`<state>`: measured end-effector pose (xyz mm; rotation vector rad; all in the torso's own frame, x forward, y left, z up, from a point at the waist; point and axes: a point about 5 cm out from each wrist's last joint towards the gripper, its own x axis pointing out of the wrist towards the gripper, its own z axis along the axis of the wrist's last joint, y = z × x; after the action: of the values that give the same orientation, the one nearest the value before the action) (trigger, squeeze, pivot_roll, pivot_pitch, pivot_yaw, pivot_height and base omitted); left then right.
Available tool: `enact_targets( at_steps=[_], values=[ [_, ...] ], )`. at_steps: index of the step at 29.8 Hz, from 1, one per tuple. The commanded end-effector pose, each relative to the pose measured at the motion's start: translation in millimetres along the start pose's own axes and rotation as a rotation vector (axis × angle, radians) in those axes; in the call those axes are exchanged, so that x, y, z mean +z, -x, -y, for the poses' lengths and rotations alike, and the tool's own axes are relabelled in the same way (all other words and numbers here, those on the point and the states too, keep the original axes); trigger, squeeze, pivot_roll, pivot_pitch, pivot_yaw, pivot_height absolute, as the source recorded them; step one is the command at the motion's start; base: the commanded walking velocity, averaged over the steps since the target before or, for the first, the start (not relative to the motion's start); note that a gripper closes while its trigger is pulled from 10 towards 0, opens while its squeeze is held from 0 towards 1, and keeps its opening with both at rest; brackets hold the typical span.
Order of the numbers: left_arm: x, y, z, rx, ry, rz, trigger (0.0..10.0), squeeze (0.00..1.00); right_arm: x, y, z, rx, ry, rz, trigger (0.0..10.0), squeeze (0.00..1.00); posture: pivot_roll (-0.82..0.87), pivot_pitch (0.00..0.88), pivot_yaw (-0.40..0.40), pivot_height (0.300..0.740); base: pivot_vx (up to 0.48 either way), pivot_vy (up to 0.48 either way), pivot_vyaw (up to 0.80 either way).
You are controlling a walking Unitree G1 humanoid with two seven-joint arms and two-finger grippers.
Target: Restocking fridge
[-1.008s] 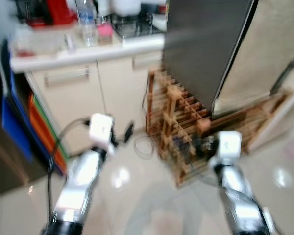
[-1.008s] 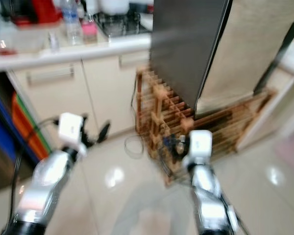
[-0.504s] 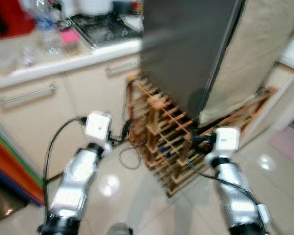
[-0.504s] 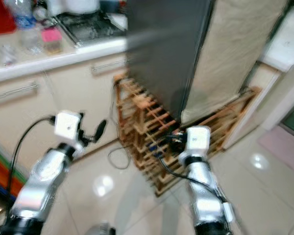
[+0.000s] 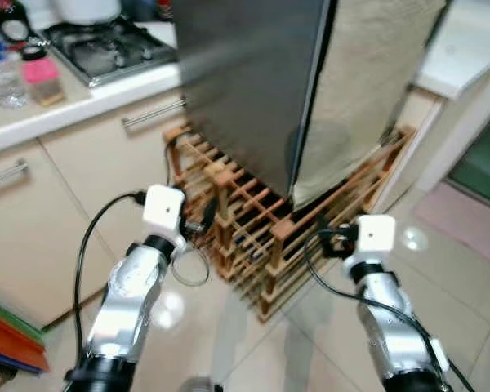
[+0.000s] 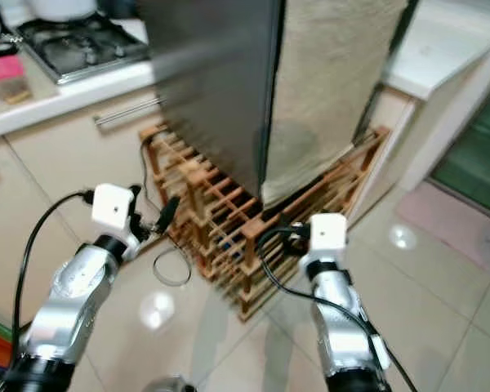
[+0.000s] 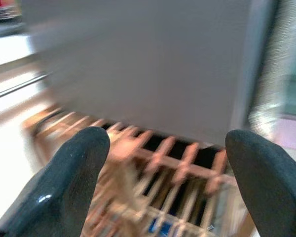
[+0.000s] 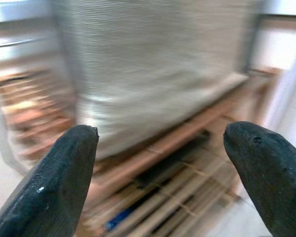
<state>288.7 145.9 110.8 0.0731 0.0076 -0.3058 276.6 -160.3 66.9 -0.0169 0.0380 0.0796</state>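
While both end effectors are spread wide and carrying nothing, the left end effector [image 7: 163, 173] and right end effector [image 8: 163, 173] point at the closed fridge [image 5: 253, 82] perched on a wooden rack [image 5: 253, 237]. Bumping that rack looks like the real risk.

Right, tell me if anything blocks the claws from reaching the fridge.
Nothing visible hangs in the air between them. Both the left claw and right claw are open, empty and aimed at the fridge. But a wooden rack sits low around its base, and a beige cloth covers its right side.
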Motion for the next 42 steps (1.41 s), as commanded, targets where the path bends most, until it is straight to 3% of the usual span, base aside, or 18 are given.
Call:
enact_targets(
  at_steps=[1,19,30,42],
  values=[
    [-0.2,-0.5,5.3,-0.022,-0.008,-0.001,10.0,0.0,-5.3,5.5,5.7,-0.026,-0.011,-0.015,10.0,0.0,0.02,0.0,0.007,0.74,0.0,0.0,-0.52],
    [3.8,0.1,9.4,-0.034,0.001,0.03,10.0,0.0,-8.3,8.0,5.8,-0.026,-0.014,-0.022,10.0,0.0,0.02,0.0,0.001,0.731,0.025,0.0,-0.54],
    [7.6,0.5,8.2,-0.014,0.019,0.05,10.0,0.0,-9.9,7.7,6.1,-0.022,0.005,-0.03,10.0,0.0,0.02,0.0,0.001,0.731,0.45,0.0,0.0],
    [8.8,-0.6,8.4,0.033,0.001,0.045,10.0,0.0,-11.4,7.6,5.5,-0.01,0.015,-0.038,10.0,0.0,0.02,0.0,-0.002,0.731,0.0,0.0,0.0]
  ],
)
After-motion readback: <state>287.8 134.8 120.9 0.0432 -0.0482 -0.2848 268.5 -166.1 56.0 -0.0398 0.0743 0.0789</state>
